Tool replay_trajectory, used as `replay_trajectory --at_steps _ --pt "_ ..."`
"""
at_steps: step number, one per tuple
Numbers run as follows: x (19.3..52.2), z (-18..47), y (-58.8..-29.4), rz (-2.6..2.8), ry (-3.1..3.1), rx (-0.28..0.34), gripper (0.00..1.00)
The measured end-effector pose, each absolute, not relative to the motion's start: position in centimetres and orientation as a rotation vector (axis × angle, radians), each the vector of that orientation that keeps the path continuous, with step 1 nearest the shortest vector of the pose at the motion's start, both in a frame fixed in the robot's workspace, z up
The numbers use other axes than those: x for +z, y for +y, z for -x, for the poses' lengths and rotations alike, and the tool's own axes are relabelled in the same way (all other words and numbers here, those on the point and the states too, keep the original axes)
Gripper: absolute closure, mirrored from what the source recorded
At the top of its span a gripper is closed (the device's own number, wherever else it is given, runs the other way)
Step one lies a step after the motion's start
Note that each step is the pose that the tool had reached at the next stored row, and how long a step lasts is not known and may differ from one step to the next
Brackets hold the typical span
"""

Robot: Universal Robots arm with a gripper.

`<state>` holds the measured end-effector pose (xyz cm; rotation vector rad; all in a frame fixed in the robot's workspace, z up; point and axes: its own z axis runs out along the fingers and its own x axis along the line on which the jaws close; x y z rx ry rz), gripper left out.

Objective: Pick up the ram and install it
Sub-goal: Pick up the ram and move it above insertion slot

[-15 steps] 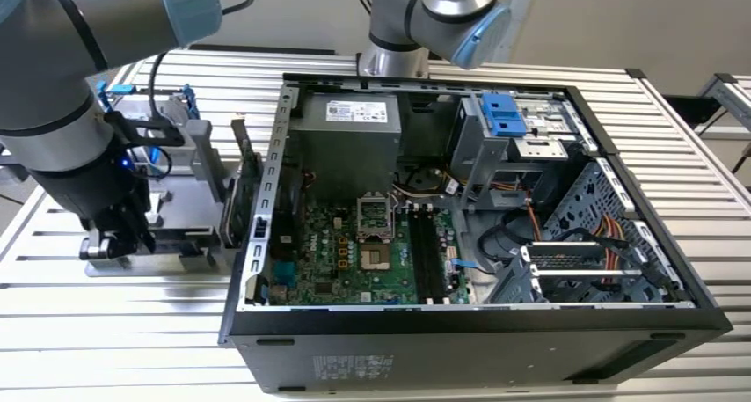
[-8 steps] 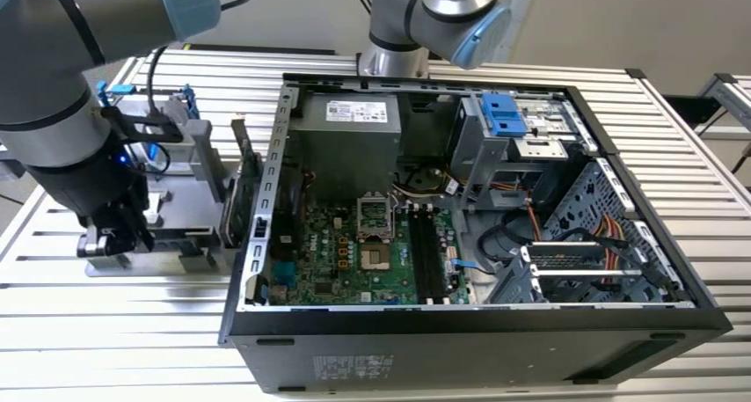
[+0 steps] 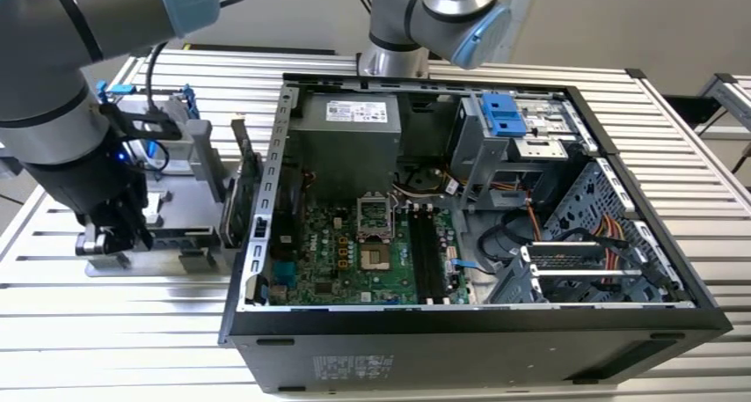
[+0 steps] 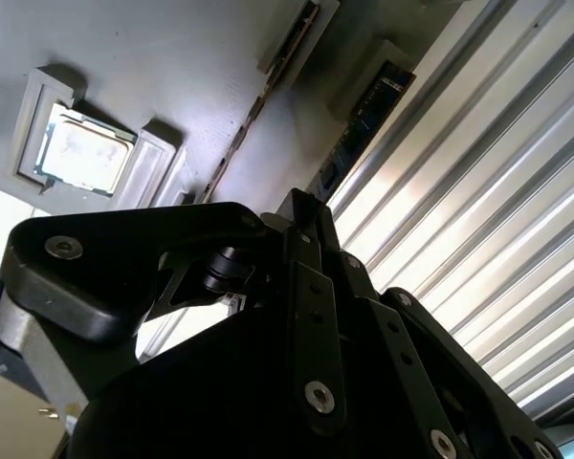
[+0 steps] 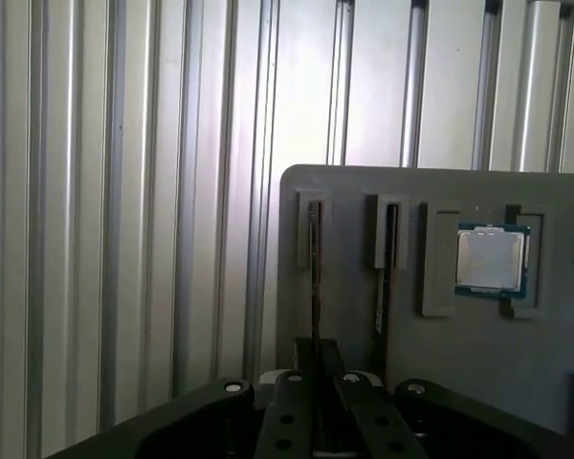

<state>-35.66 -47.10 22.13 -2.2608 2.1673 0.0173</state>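
The ram [image 5: 314,277] is a thin dark stick standing on edge in a slot of the grey parts holder [image 5: 364,196]. In both wrist views my gripper [image 5: 316,361] sits over its end, its black fingers [image 4: 302,251] pressed together with the ram [image 4: 268,91] running between them. The exterior view shows the gripper [image 3: 112,239] low over the holder [image 3: 176,259], at the view's left of the open computer case [image 3: 470,336]. The dark memory slots [image 3: 428,252] on the motherboard lie inside the case.
A second dark stick [image 5: 386,277] stands in the neighbouring slot, and a processor chip [image 5: 493,258] lies in a recess beyond it. Upright parts, including a drive with blue rails [image 3: 153,129], stand at the holder's back. The table is ribbed metal [image 3: 118,332]. Another arm's base [image 3: 393,59] stands behind the case.
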Motion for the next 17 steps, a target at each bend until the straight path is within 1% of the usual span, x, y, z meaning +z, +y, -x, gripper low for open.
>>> replay_trajectory --at_steps 17 --pt "22.83 35.66 -47.1 2.256 2.172 0.017 1.0"
